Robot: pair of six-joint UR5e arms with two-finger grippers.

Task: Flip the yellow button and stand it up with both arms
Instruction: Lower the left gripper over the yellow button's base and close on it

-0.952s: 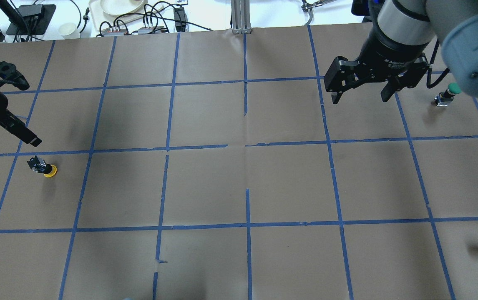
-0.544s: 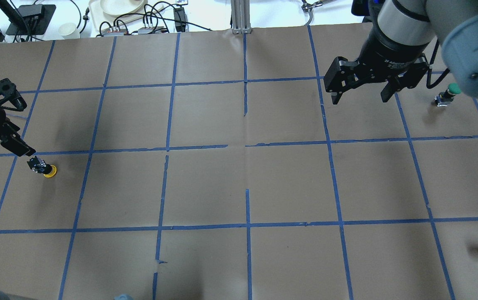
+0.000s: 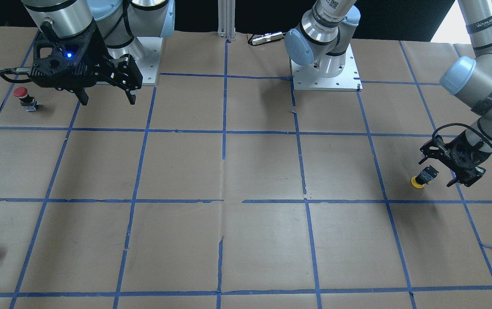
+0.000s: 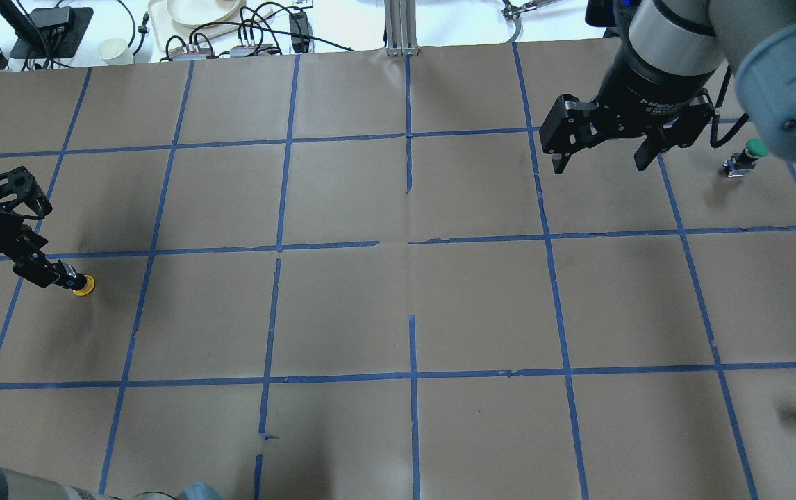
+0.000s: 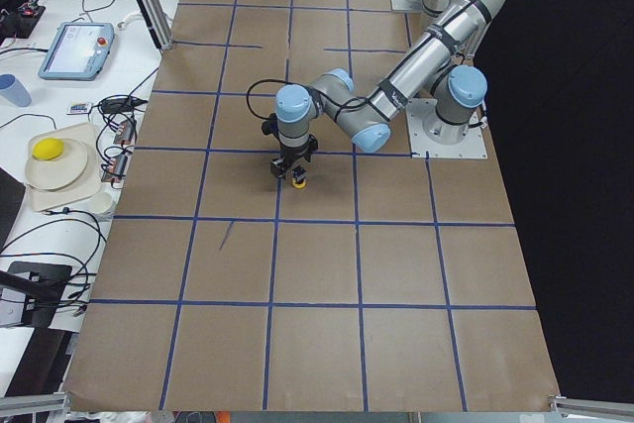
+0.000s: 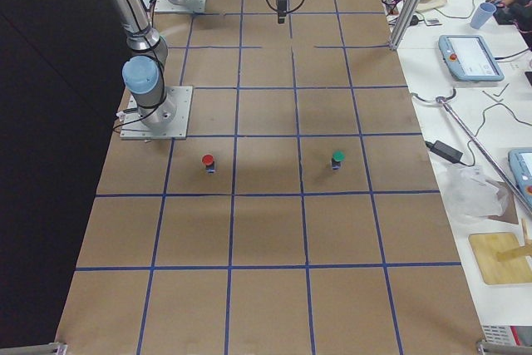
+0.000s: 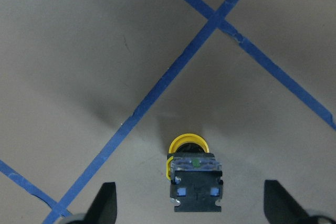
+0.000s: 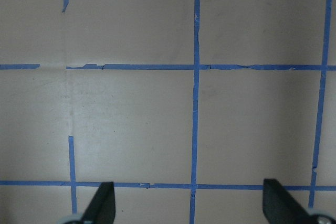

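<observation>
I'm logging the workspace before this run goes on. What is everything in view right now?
Table: one, brown paper with a blue tape grid, under everything.
Yellow button: one, yellow cap on black body, lying on its side at the robot's left end.
Red button: one, red cap, robot's right end, nearer the robot.
Green button: one, green cap, robot's right end, farther out.
Plate: one, cream, on the bench beyond the table.
Cups: two, one white, one light blue, same bench.
Left gripper: one, black, open, above the yellow button, not touching.
Right gripper: one, black, open, above bare paper.
</observation>
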